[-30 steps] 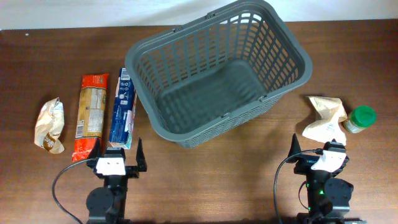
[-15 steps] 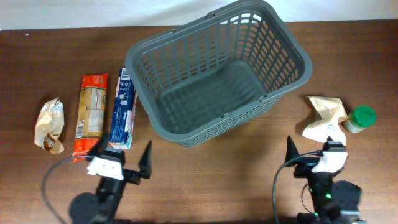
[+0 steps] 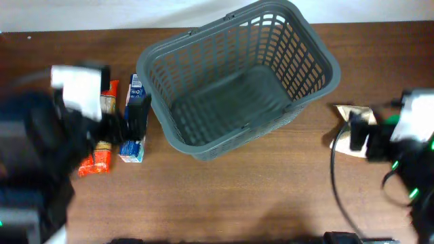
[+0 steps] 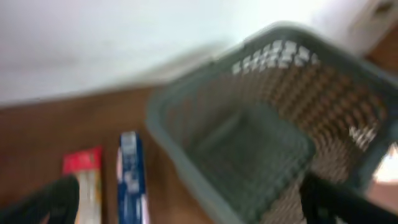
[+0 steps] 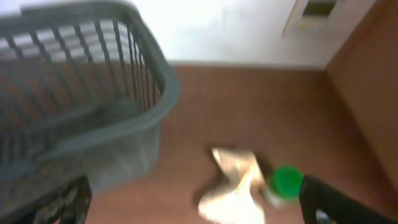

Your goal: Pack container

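Observation:
The container, a large dark grey basket (image 3: pixel 163 129), stands empty at the table's middle back; it also shows in the left wrist view (image 4: pixel 186 134) and the right wrist view (image 5: pixel 158 93). My left gripper (image 3: pixel 85 112) is raised, blurred and open over the left-hand packets; its open fingers show in the left wrist view (image 4: pixel 199 210). My right gripper (image 3: pixel 407 132) is raised, open and empty over the right-hand items (image 5: pixel 199 205). A blue box (image 3: pixel 133 139) and a red pasta packet (image 3: pixel 100 156) lie left of the basket.
A crumpled beige bag (image 3: pixel 344 116) (image 5: pixel 233 186) and a green-lidded jar (image 5: pixel 286 180) lie right of the basket. The blue box (image 4: pixel 130 180) and red packet (image 4: pixel 84 177) show in the left wrist view. A small beige bag at far left is hidden under my left arm.
Both arms have risen from the front edge towards the camera, the left swinging over the left-hand packets and the right over the bag and jar. The basket and items have not moved.

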Controlling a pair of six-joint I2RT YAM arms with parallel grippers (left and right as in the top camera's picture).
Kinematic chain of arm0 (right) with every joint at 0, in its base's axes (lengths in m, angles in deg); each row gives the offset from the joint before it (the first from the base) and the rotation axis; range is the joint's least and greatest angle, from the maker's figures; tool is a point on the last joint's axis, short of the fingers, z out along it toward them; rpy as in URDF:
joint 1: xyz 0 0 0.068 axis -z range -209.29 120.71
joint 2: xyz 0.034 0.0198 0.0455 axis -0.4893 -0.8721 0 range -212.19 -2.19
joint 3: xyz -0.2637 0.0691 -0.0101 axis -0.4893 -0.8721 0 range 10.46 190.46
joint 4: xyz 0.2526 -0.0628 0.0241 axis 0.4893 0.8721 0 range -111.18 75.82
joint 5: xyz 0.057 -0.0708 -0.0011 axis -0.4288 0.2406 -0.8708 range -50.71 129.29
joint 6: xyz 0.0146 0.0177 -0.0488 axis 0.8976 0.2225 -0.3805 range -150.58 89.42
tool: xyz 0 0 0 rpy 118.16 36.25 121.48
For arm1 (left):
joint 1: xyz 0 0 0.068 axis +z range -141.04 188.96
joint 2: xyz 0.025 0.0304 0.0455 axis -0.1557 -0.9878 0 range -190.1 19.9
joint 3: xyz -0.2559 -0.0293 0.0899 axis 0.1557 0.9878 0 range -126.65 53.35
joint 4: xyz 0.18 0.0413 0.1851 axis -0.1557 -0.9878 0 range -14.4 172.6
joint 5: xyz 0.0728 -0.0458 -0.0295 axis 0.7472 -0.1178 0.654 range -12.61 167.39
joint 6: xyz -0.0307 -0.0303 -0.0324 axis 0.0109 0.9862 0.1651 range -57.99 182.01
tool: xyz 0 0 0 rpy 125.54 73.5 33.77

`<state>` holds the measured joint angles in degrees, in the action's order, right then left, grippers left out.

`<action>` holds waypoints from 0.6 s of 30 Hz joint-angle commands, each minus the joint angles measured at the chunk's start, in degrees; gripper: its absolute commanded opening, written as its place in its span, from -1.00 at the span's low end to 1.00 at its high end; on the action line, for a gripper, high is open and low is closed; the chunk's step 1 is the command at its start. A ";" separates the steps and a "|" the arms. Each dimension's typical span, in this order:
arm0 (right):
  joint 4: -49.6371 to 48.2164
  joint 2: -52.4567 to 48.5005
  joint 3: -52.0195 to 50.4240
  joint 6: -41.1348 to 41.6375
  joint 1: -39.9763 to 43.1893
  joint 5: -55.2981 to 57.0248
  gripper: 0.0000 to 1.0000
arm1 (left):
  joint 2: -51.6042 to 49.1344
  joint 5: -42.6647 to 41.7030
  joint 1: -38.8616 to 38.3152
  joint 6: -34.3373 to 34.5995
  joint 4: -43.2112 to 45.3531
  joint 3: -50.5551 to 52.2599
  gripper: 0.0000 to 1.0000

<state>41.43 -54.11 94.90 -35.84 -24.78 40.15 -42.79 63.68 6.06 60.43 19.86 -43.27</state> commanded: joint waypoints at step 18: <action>11.74 -36.06 41.13 16.79 -0.07 -18.95 -0.92 | -24.85 0.24 -18.99 -3.89 -31.47 -32.20 -0.95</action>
<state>52.60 -83.88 136.30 -22.88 -24.78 26.01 -67.23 54.00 -4.39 58.26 -8.71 -74.55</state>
